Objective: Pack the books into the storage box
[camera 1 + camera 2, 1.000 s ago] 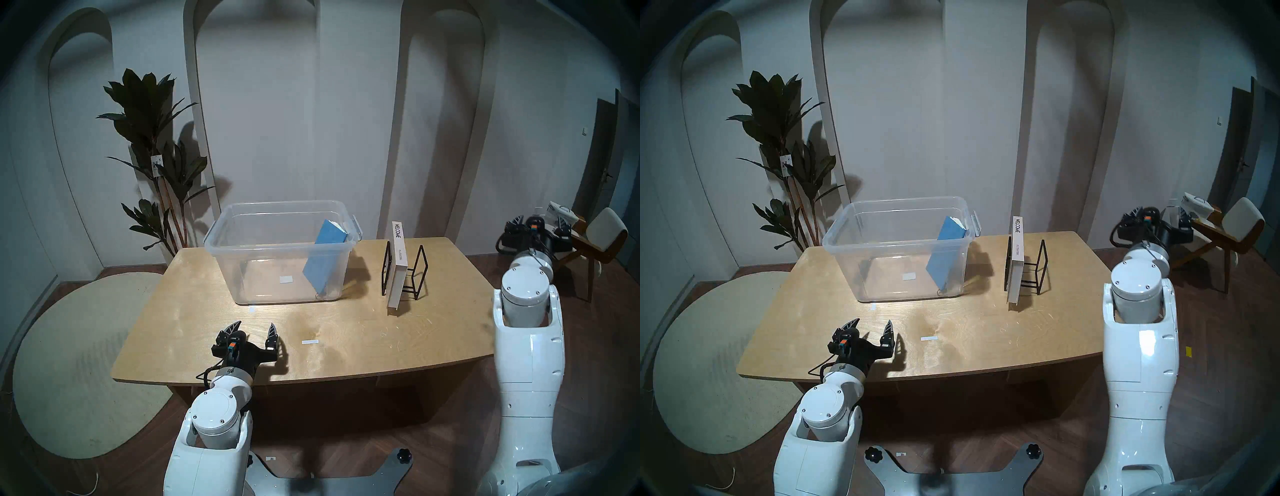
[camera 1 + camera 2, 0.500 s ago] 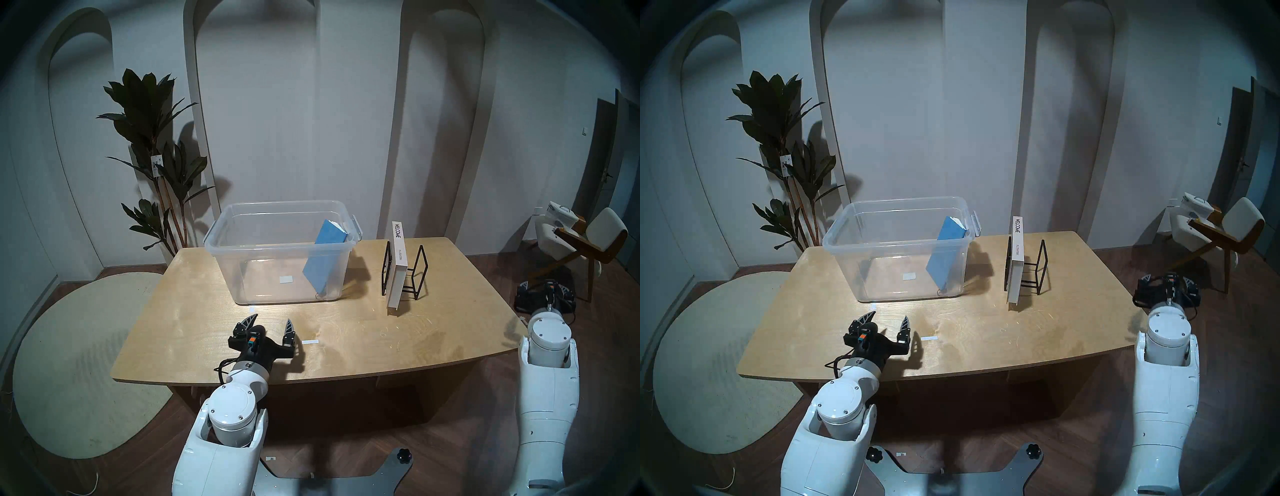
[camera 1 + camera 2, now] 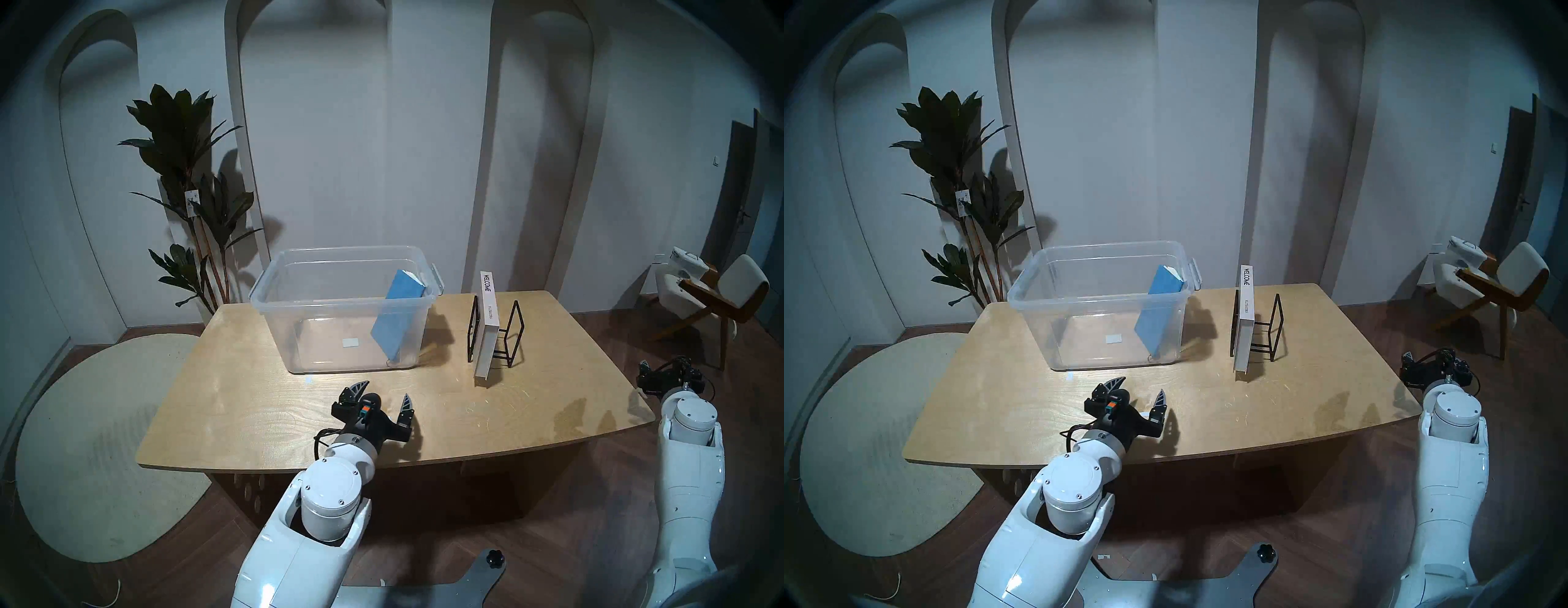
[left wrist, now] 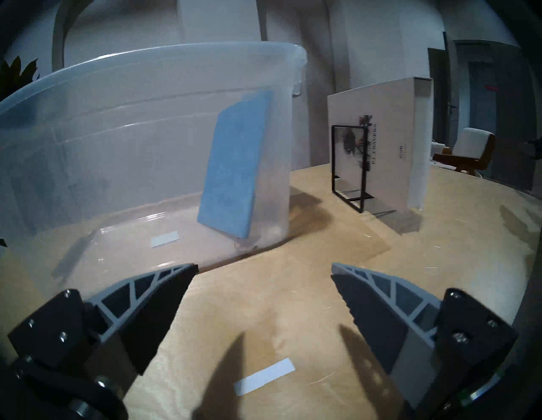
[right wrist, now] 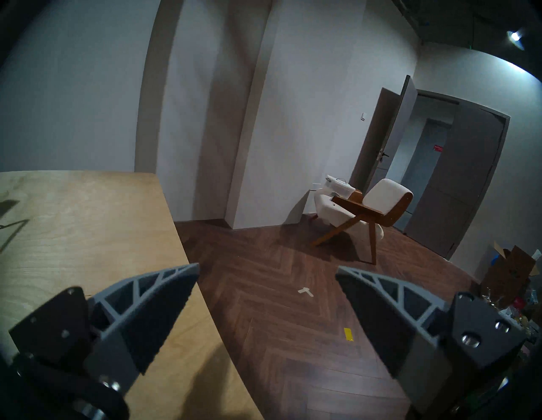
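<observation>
Getting the white book (image 3: 486, 335) is the job now, I think. It stands up tall in the black wire rack (image 3: 495, 335) on the table (image 3: 237, 407), near the right side of the clear storage box (image 3: 343, 310) but not touching it. The left gripper (image 3: 384, 392) floats over the table in front of the box, with its jaws spread wide and nothing in them. The right gripper (image 5: 265, 281) is off past the right end of the table, jaws spread wide too, holding nothing.

To do it well, the left gripper should come at the white book from the front, pinch the cover edge that sticks out of the rack, and lift it straight up so the rack does not tip. Then it should go high over the box rim before it lets go.

Inside the box is the blue book (image 3: 399, 320). It leans on the right wall, with its top corner near the rim. The rest of the box floor is bare but for a small white tape piece (image 3: 351, 342).
</observation>
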`<state>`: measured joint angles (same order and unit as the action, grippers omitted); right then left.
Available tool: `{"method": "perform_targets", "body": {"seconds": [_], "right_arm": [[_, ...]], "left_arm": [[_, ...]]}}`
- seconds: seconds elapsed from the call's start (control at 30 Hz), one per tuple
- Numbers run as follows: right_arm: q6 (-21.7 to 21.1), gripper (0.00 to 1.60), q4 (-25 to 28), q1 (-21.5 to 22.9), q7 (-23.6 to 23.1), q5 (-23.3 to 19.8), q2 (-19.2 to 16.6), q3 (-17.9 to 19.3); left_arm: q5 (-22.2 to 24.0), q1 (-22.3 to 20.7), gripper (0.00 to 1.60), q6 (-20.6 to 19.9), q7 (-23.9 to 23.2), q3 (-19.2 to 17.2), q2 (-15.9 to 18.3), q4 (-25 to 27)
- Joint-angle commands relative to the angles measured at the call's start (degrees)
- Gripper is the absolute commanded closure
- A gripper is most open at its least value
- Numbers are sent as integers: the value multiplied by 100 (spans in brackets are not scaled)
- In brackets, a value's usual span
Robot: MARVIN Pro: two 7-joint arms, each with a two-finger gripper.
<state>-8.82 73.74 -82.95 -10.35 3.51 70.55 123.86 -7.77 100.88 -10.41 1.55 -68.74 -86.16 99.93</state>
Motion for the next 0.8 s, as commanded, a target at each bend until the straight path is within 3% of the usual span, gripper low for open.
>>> {"method": "perform_targets", "body": {"seconds": [0.0, 0.4, 0.77], "right_arm": [[368, 0, -348, 432, -548, -202, -462, -86], [676, 0, -1213, 804, -1662, -568, -885, -151], [1222, 0, -1399, 861, -2470, -949, -1116, 118]], "left_arm": [[19, -552, 0, -169, 237, 504, 108, 70], [253, -1090, 0, -623, 961, 1158, 110, -231], [563, -1487, 0, -802, 1722, 1569, 42, -402]]}}
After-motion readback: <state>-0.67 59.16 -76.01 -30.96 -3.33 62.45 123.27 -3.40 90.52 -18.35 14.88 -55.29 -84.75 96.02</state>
